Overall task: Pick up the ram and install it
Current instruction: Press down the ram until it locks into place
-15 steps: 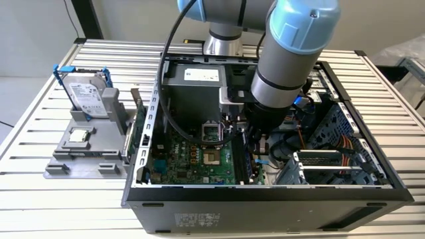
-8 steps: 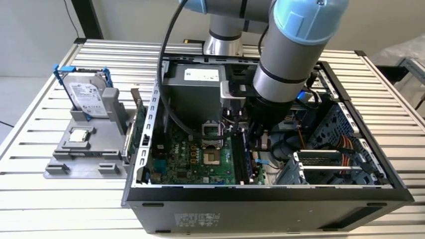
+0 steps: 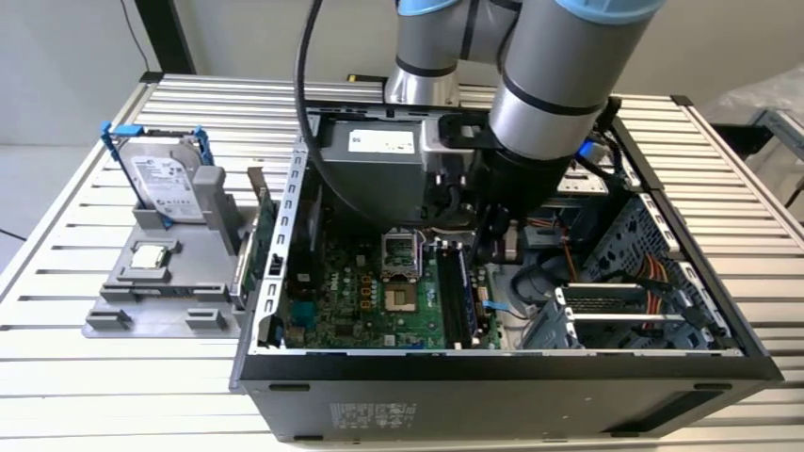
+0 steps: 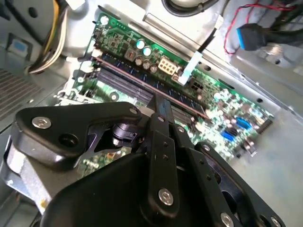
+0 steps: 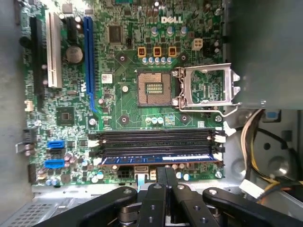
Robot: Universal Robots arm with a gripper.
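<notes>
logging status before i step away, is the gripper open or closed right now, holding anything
Gripper: closed, fingers together with nothing seen between them, close beside the slotted-in ram.

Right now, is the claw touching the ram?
Cannot tell. In the first wrist view the gripper sits close by the ram in its slot; contact is unclear.

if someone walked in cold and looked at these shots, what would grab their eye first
First the big grey robot arm reaching down into the open computer case, its gripper low over the green motherboard. Next, the ram lying in the memory slot nearest the gripper, beside the open, empty processor socket. Off on the exterior view's left, a silver hard drive in a blue bracket stands upright on a grey holder.
</notes>
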